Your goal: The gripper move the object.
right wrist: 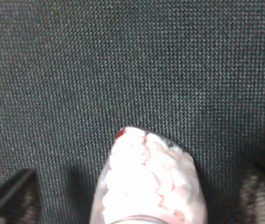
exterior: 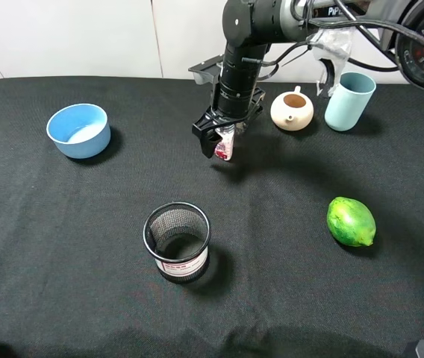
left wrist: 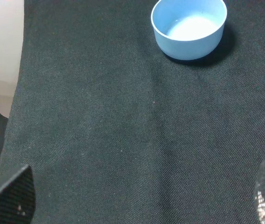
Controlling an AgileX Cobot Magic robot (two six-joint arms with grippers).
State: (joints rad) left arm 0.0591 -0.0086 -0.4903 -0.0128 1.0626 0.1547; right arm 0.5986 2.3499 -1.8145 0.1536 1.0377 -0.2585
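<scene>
On black woven cloth (exterior: 63, 246), below a white wall (exterior: 85, 37), a bottle (exterior: 225, 145).

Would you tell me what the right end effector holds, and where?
Nothing yet: the right end effector flanks the small white bottle, gaps on both sides.

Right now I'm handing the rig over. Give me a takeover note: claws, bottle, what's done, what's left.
Left claw: open, empty, over bare black cloth, with the blue bowl ahead of it.
Right claw: open, fingers on either side of the small white bottle. The wrist view shows gaps on both sides, so there is no grip yet.
Bottle: mid-table, left of the cream teapot in the high view, and apparently on the cloth.
Done: the right claw is in place around the bottle.
Left: close, lift and move the bottle. The drop spot is not evident.
</scene>
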